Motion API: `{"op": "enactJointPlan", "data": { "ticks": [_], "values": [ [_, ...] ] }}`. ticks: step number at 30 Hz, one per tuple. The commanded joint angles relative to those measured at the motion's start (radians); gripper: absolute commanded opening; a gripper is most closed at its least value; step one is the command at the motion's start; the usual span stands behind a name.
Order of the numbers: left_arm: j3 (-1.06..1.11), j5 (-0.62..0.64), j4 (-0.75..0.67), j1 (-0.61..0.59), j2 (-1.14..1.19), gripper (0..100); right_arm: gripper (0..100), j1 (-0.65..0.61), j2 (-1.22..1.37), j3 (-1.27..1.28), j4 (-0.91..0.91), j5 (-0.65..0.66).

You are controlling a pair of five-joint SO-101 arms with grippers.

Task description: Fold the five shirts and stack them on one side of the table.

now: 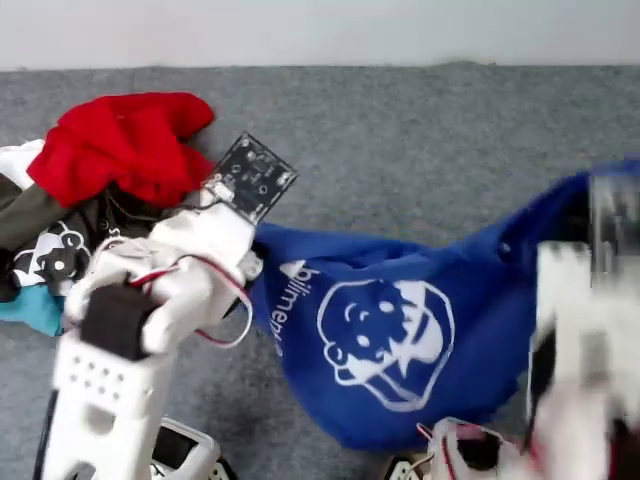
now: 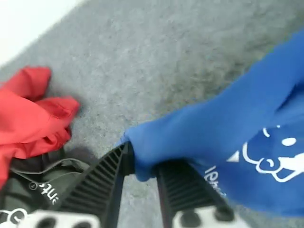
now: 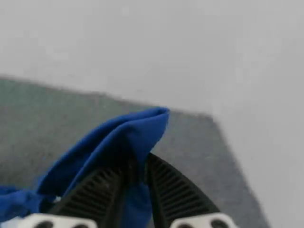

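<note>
We see the left gripper [image 2: 142, 168] clenched on a fold of the blue shirt [image 1: 400, 330] and the right gripper [image 3: 137, 168] clamping another fold. The shirt spreads over the desk's [image 1: 400, 130] near right part. A red shirt [image 1: 125, 145] tops the heap [image 1: 50, 250] by the left edge.

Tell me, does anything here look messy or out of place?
Yes. The red shirt lies crumpled on a heap of other unfolded shirts at one end of the table, nothing stacked neatly. The blue shirt hangs bunched between the left gripper and the right gripper, each pinching a bit of it, not lying flat.
</note>
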Motion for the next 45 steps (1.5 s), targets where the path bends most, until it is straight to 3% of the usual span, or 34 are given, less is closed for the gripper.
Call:
{"op": "enactJointPlan", "data": {
  "ticks": [1, 5, 10, 14, 18, 22, 27, 33, 36, 39, 42, 45],
  "values": [
    [0.128, -0.014, -0.212, -0.077, -0.011, 2, 1.0, -0.105, 0.125, 0.169, -0.15, -0.012],
    [0.252, -0.014, -0.44, -0.163, -0.009, 2, 1.0, -0.174, 0.302, 0.31, -0.386, -0.011],
    [0.354, -0.014, -0.671, -0.172, 0.081, 2, 1.0, -0.2, 0.582, 0.318, -0.607, -0.011],
    [0.337, -0.008, -0.875, -0.178, 0.35, 2, 1.0, -0.2, 0.816, 0.224, -0.774, -0.009],
    [0.128, 0.006, -0.91, -0.19, 0.704, 2, 1.0, -0.202, 1.052, 0.043, -0.883, -0.011],
    [-0.205, 0.106, -0.79, -0.244, 1.013, 2, 1.0, -0.202, 1.29, -0.209, -0.912, -0.011],
    [-0.611, 0.114, -0.499, -0.264, 1.289, 2, 2.1, -0.202, 1.581, -0.522, -0.826, -0.009],
    [-1.033, 0.11, -0.155, -0.262, 1.484, 7, 19.9, -0.199, 1.807, -0.887, -0.524, -0.009],
    [-1.219, 0.051, -0.008, -0.265, 1.544, 17, 23.2, -0.2, 1.824, -1.065, -0.34, -0.009],
    [-1.382, -0.002, 0.13, -0.264, 1.579, 17, 24.0, -0.203, 1.785, -1.209, -0.176, -0.005],
    [-1.523, -0.012, 0.276, -0.267, 1.59, 17, 23.9, -0.199, 1.661, -1.177, 0.028, -0.003],
    [-1.526, -0.005, 0.272, -0.293, 1.559, 17, 23.2, -0.186, 1.543, -1.125, 0.094, -0.008]
  ]
}}
